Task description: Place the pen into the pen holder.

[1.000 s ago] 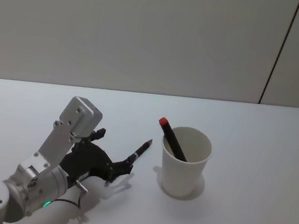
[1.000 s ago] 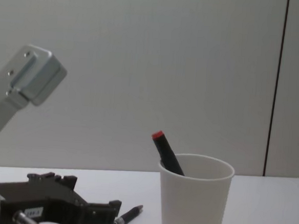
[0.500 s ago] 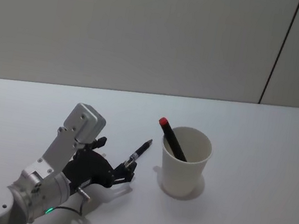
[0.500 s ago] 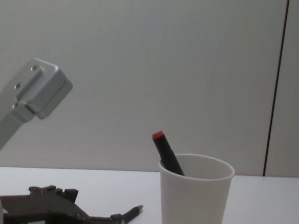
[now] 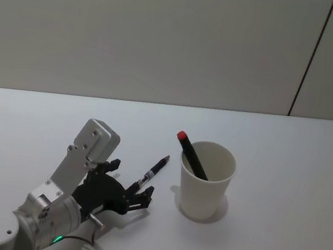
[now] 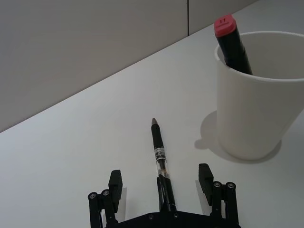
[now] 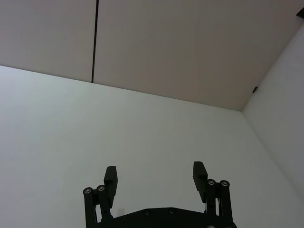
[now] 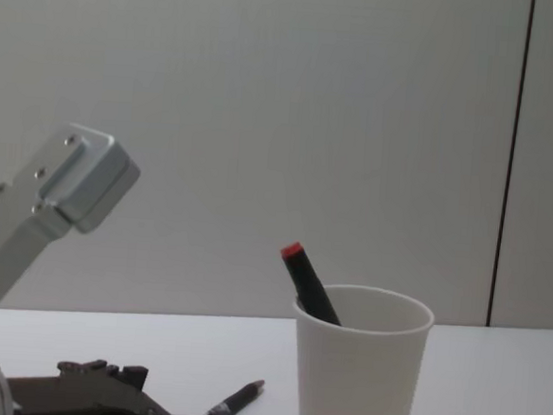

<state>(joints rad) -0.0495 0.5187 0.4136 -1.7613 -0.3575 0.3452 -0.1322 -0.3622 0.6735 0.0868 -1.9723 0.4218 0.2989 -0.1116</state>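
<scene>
Sinking closer to the white counter [image 5: 284, 182] than a second ago, the left gripper [image 5: 142, 192] is now straddling the rear end of the slim black pen [image 5: 154, 170]. The pen itself is lying where it lay before. The counter is stretching wide and bare to the pale wall behind.

The silver-grey left arm [image 5: 74, 167] is reaching in from the lower left of the head view. Its boxy wrist block [image 8: 79, 179] is standing high in the chest view, while the black gripper body is sitting low, close to the surface.

The pen holder, a plain white paper cup with a rolled rim [image 5: 205, 182], is standing upright just right of the pen, near it but not touching. A thick black marker with a red cap [image 5: 191, 151] is leaning inside the cup against its left rim, with the cap [image 6: 224, 26] sticking out above the edge.

The pen is lying flat on the counter outside the cup. Its tip is pointing away from the robot, and its rear end is running under the gripper body. In the left wrist view the two black fingers [image 6: 115, 179] are spreading wide. The pen [image 6: 159, 154] is lying between them, touching neither.

The right gripper [image 7: 154, 171] is hanging over bare counter, well away from the cup, with its fingers [image 7: 198, 170] also spreading apart and pinching nothing.
</scene>
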